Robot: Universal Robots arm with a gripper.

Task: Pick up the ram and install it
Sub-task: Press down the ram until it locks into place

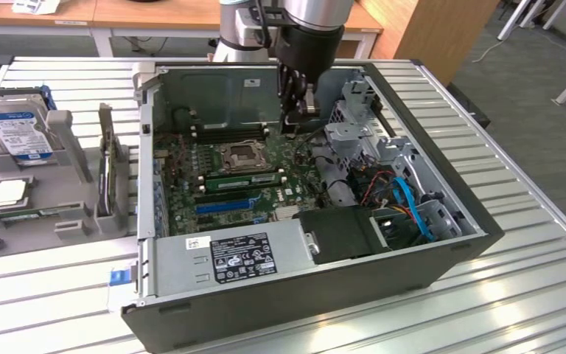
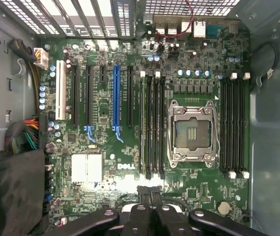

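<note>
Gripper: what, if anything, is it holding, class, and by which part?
Nothing is held: the gripper is shut with nothing between its fingertips, above the motherboard.

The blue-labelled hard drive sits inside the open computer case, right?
No. The exterior view shows the blue-labelled hard drive standing outside the open computer case, in a grey holder at the exterior view's left.
</note>
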